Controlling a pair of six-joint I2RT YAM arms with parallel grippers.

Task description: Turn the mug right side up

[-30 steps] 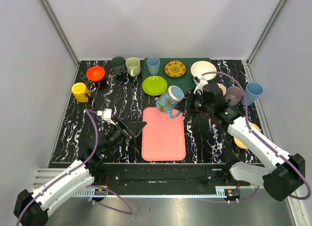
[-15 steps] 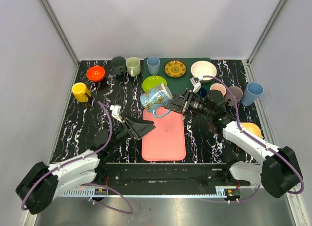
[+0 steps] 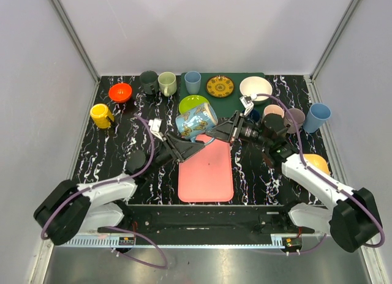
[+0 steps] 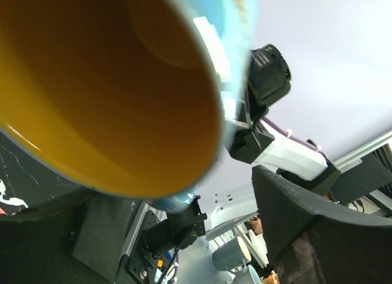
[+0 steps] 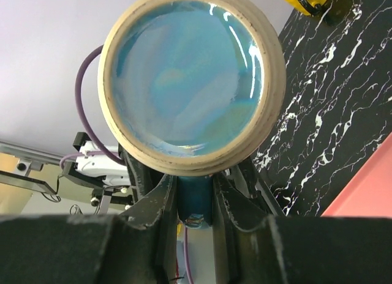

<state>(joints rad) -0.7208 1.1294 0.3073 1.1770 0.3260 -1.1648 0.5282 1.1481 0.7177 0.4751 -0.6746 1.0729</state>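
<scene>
The mug [image 3: 196, 120] is up in the air over the middle of the table [image 3: 263, 174], just above the far edge of the pink mat [image 3: 207, 174] and near the green bowl [image 3: 190, 102]. It lies on its side. Its open mouth faces the left arm and its bottom faces the right arm. The right gripper [image 3: 217, 132] has its fingers squeezed tight on the mug's handle [image 5: 195, 201]. The left gripper [image 3: 193, 149] is just below the mug with its fingers [image 4: 318, 235] wide apart and the handle between them. I cannot tell if they touch the mug yet.

I think the job now is to pass the mug over. The left fingers should close on the mug and get a firm hold before the right gripper lets go. The mug looks shiny and may be slippery, so a slow, deep bite seems best. Then it can be tipped mouth up and set down flat on the pink mat.

The top view shows where the mug hangs and both arms meeting at it, but not the grip. The right wrist view shows the round blue bottom and the handle pinched between the fingers. Only the left wrist view shows the yellow inside of the mug, very close, and it looks empty
</scene>
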